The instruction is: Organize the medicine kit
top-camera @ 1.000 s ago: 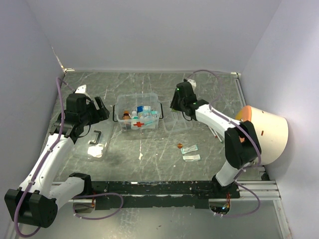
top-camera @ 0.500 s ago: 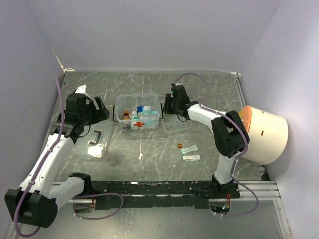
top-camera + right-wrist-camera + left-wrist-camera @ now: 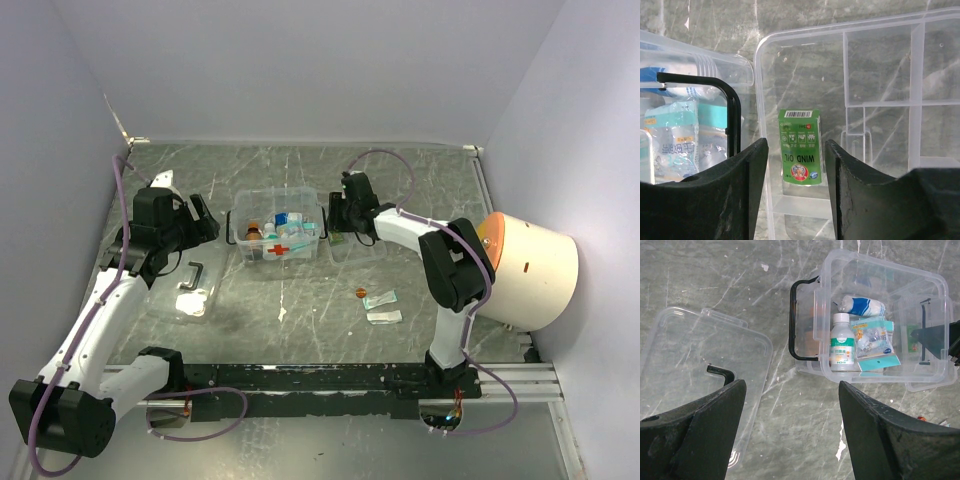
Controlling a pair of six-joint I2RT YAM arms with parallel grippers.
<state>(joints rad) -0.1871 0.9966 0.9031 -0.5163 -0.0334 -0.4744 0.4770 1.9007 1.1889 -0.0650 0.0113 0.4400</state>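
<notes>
Small clear rectangular plastic medicine kit (image 3: 277, 235), centre frame, looks light and stiff; take its black side handles (image 3: 791, 320). Left gripper (image 3: 791, 390) and right gripper (image 3: 796, 150) gape, empty.

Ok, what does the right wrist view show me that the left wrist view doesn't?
Clear only in right wrist: the green Wind Oil box lying in the compartmented tray, seen between the right gripper's open fingers. Only left wrist: the flat lid on the table, plus a white bottle inside the medicine kit. Both: the kit and its teal packets.
</notes>
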